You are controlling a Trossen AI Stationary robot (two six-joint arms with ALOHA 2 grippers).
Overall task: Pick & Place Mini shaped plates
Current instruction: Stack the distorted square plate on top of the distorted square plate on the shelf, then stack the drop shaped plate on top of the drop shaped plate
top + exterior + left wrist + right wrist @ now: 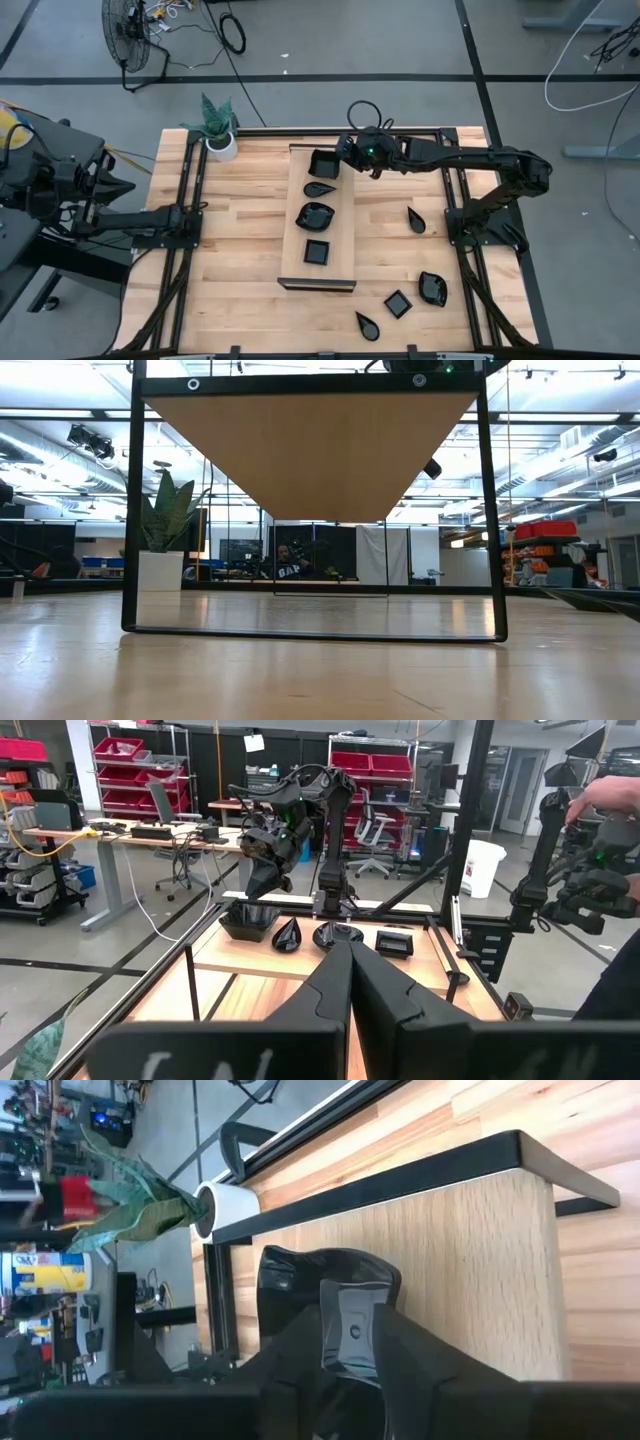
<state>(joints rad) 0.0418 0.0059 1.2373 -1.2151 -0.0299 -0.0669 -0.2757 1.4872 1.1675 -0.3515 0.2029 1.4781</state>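
Four plates (pixel 317 213) lined along board (pixel 342 240)

We see the long pale wooden board (pixel 318 225) filled by four glossy black mini plates (pixel 315 214) in a row, right gripper (pixel 338 157) over the far one; open table between board and the loose black plates (pixel 416 220) to its right; white potted plant (pixel 221 140) blocks the far-left corner

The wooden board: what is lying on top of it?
Four black mini plates lie on the wooden board: a square bowl under the right gripper, a teardrop, a leaf, a square.
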